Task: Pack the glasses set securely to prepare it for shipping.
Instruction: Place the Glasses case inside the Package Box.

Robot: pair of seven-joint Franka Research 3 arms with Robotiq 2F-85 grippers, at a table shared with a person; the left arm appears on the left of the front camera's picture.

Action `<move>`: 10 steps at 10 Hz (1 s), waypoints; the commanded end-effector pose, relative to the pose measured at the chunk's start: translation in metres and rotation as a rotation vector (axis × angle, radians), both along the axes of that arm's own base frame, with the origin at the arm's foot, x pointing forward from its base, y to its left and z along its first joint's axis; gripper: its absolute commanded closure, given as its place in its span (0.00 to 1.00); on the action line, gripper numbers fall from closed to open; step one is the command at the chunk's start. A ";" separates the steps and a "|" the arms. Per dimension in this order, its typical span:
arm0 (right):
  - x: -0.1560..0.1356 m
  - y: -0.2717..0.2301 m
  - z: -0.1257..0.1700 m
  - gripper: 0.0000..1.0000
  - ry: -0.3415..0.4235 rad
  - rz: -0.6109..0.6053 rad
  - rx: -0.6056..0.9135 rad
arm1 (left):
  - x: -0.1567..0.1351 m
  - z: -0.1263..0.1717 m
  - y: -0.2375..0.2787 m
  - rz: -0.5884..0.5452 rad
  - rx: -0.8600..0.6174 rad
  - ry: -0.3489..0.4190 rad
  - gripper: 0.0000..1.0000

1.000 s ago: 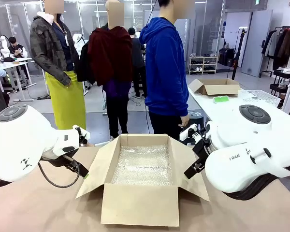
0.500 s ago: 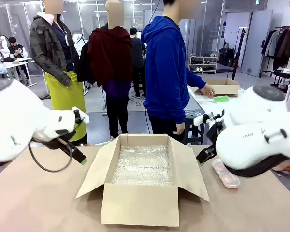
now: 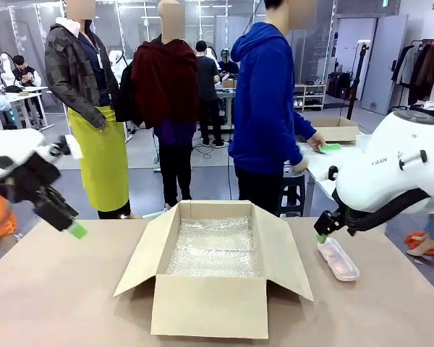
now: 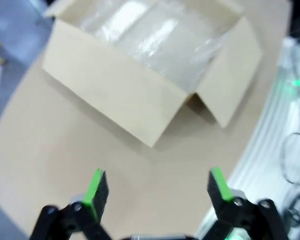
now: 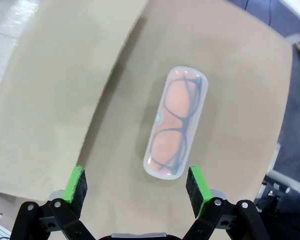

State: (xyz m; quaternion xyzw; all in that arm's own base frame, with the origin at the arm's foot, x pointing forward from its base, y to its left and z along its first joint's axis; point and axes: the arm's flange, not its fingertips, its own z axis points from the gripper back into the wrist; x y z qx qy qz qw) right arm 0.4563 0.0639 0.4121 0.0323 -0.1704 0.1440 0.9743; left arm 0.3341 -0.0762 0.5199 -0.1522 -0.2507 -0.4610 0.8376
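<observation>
the right wrist view looks straight down on the pale pink translucent oblong glasses case (image 5: 176,129), lying flat on the tan table top (image 5: 230,165). dark-framed eyeglasses (image 5: 175,131) show through its lid. the right gripper (image 5: 136,184) hangs over it with its green pads spread wide and nothing between them; the case's near end sits just above the gap in the frame. a flap of the large open brown cardboard box (image 5: 60,85) takes up the left of that frame, apart from the case.

the front view places this case at lower right, just beside the box's right flap. it also shows a small mint green case (image 3: 332,147) on a white table (image 3: 347,163) at upper right, beyond the work table. a person (image 3: 271,101) in a blue hooded top has a hand (image 3: 317,139) just beside it.

the left wrist view shows the left gripper (image 4: 157,186) released and empty over bare table, with the box and its bubble wrap (image 4: 155,35) lining in the upper half. in the front view this gripper is blurred, raised at the left edge, well apart from the box.

the only legible writing is "fran" in dark letters on the white shell of the right arm (image 3: 390,173).
</observation>
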 end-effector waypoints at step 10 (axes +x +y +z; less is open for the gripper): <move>0.043 -0.020 -0.032 0.00 0.104 -0.085 -0.034 | -0.025 0.024 0.034 -0.030 -0.098 -0.006 0.00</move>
